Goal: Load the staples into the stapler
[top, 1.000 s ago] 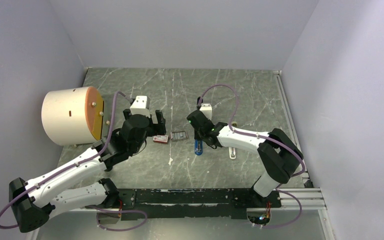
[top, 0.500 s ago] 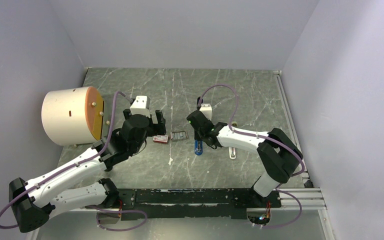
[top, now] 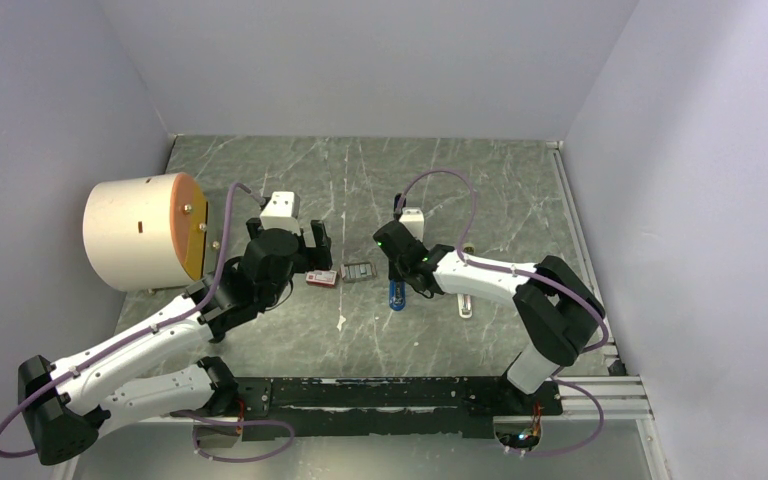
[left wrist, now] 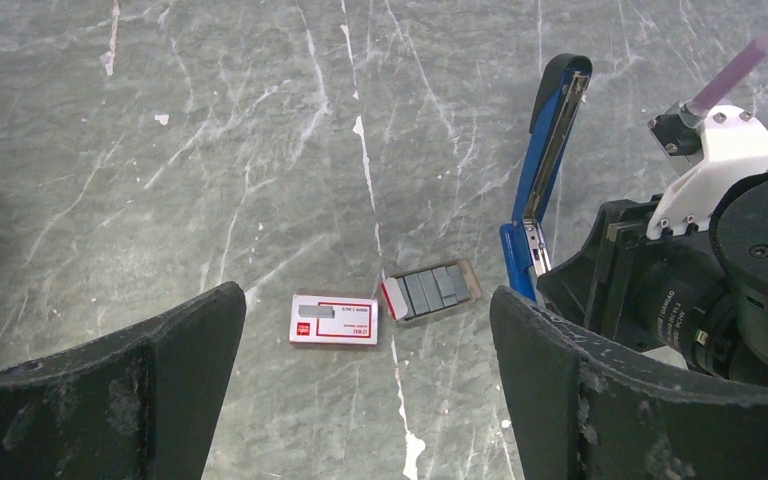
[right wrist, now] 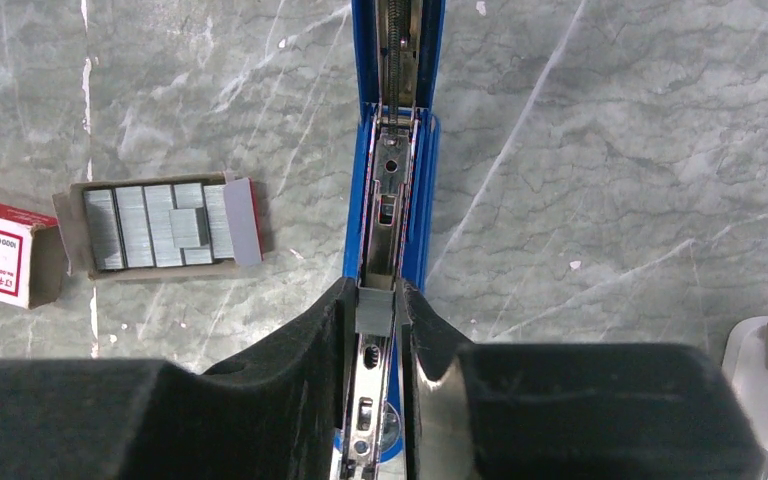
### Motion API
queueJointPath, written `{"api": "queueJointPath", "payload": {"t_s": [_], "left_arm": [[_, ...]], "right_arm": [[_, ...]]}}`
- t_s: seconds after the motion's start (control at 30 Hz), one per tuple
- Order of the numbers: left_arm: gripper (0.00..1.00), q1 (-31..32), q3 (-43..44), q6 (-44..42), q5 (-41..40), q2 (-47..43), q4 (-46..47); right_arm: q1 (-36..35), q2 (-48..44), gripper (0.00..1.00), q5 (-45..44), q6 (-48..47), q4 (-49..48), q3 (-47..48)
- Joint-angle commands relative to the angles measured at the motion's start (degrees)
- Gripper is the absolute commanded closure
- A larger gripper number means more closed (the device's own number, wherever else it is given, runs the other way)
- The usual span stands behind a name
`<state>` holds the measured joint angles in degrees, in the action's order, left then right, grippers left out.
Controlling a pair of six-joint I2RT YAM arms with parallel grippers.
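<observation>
The blue stapler (right wrist: pixel 396 150) lies open on the marble table, its metal channel facing up; it also shows in the top view (top: pixel 395 295) and in the left wrist view (left wrist: pixel 550 150). My right gripper (right wrist: pixel 376 300) is shut on a small grey strip of staples (right wrist: pixel 376 311), held right over the channel. More staples (right wrist: pixel 155 227) lie in a small open tray to the stapler's left, also seen in the left wrist view (left wrist: pixel 432 290). The red box (left wrist: pixel 334 319) lies beside the tray. My left gripper (left wrist: pixel 367 312) is wide open and empty above the box and tray.
A large beige cylinder with an orange face (top: pixel 142 232) stands at the left. A pale bar (top: pixel 466 304) lies right of the stapler, under the right arm. A white scrap (top: pixel 341 321) lies on the table in front of the box.
</observation>
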<state>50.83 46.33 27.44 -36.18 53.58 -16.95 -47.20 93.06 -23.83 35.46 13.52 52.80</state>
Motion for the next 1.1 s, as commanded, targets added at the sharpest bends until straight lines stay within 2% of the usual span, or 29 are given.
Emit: {"api": "queueJointPath", "payload": {"t_s": [0.0,0.23,0.73,0.83,0.97,1.07], "left_arm": [[0.03,-0.4,0.0,0.4,-0.5,0.0,0.7],[0.03,-0.4,0.2,0.3,-0.5,0.0,0.8],[0.03,-0.3,0.1,0.7,-0.2,-0.6,0.5],[0.03,-0.4,0.0,1.1,0.3,-0.8,0.5],[0.03,-0.3,0.1,3.4,2.7,-0.6,-0.3],[0.03,-0.4,-1.2,6.3,5.4,-0.7,0.0]], "right_arm": [[0.3,0.0,0.73,-0.6,0.5,0.7,0.7],[0.2,-1.5,0.68,-0.6,0.0,1.2,2.1],[2.2,-4.1,0.64,-1.7,-1.3,3.9,7.2],[3.9,-4.4,0.56,-0.3,-1.1,5.2,8.5],[5.4,-3.8,0.40,-1.0,-2.1,7.1,11.5],[6.4,-2.2,0.31,-1.2,-4.1,7.5,14.3]]}}
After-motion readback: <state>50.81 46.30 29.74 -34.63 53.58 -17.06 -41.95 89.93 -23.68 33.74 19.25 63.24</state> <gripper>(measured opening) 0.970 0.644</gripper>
